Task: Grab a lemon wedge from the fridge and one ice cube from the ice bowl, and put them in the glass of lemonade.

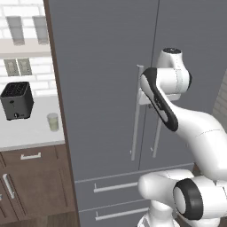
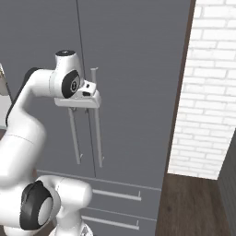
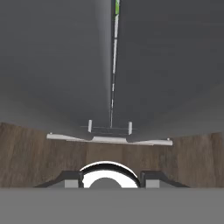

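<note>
Gripper (image 2: 85, 109) pressed at the handles (image 2: 94, 117) of the shut fridge (image 2: 133, 69), jaw state cannot be told; glass (image 1: 53, 121) on the left counter (image 1: 31, 133); a poor hold could slip off the bar.

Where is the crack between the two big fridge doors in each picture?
Left base view: the door crack slants down right of the middle, passing behind the white arm.
Right base view: it runs down left of the middle, between the two long handles.
Hand view: it is the thin line straight up the middle.
Shared landmark: the top drawer handle lies just below it.
</note>
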